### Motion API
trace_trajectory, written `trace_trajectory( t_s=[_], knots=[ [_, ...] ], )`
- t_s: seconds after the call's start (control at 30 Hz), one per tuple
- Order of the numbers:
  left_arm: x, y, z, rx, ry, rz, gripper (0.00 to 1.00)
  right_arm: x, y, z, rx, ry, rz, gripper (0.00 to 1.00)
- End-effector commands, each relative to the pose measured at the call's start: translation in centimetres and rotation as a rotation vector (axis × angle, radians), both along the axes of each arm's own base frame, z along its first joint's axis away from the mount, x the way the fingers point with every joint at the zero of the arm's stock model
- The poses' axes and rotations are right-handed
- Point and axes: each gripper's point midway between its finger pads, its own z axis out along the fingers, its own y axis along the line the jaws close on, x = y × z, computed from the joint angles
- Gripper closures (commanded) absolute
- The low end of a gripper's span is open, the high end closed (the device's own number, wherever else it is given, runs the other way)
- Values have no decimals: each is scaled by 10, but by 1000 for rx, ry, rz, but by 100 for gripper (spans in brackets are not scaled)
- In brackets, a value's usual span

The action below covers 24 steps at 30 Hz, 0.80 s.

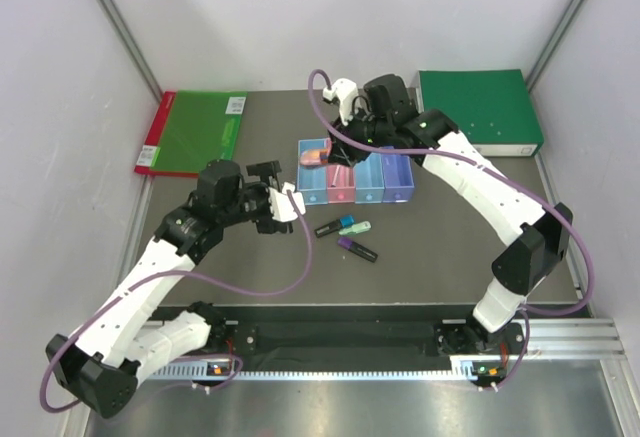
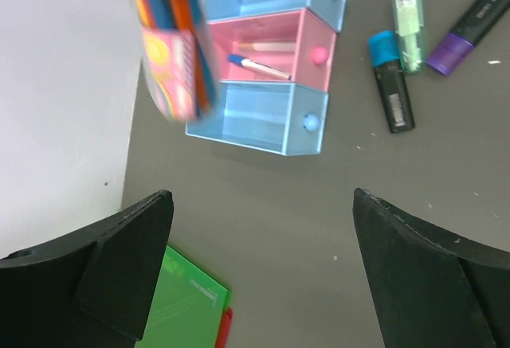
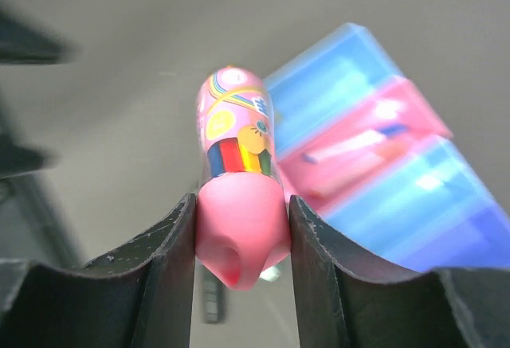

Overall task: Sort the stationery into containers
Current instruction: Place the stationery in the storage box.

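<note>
The four joined bins (image 1: 383,193) stand in a row mid-table: light blue, pink, blue, purple-blue. My right gripper (image 1: 326,151) is shut on the stubby pink round-capped piece (image 3: 237,137) and holds it above the far end of the light blue bin (image 2: 255,121). The pink bin (image 2: 312,33) holds a white-blue pen (image 2: 259,67) and a thin pink-white pen (image 2: 267,46). A black-blue marker (image 1: 327,227), a mint green one (image 1: 356,227) and a purple-black one (image 1: 358,248) lie on the table in front of the bins. My left gripper (image 1: 281,198) is open and empty, left of the markers.
A flat green folder with a red edge (image 1: 195,132) lies at the back left. A dark green binder (image 1: 480,107) lies at the back right. White walls close in both sides and the back.
</note>
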Motion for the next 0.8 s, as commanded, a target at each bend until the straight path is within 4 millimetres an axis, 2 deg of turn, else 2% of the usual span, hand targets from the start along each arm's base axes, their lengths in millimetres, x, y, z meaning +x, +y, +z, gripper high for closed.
trace_trajectory(
  t_s=[0.0, 0.1, 0.13, 0.17, 0.2, 0.33, 0.53, 0.57, 0.63, 0.77],
  knots=[
    [-16, 2, -17, 17, 73, -21, 1, 56, -56, 33, -104, -236, -263, 100],
    [-19, -2, -31, 7, 176, -14, 1, 74, -83, 25, -172, -230, -310, 100],
    [-21, -3, -37, 11, 214, -14, 1, 81, -89, 34, -182, -242, -325, 100],
    [-22, -6, -41, -1, 259, -5, 1, 85, -98, 17, -245, -197, -325, 100],
    [-19, -11, -46, -2, 303, -6, 1, 94, -111, 17, -263, -192, -357, 100],
    [-7, -28, -60, -40, 405, 6, 1, 117, -140, 22, -312, -226, -411, 100],
    [8, -48, -94, -11, 540, -16, 1, 124, -141, 14, -369, -223, -374, 100],
    [11, -49, -99, 4, 543, -14, 1, 125, -137, 5, -376, -195, -356, 100],
    [16, -52, -111, 41, 573, -24, 2, 124, -136, 0, -388, -176, -351, 100],
    [32, -58, -122, 74, 573, -23, 2, 121, -135, -15, -415, -147, -334, 100]
  ],
)
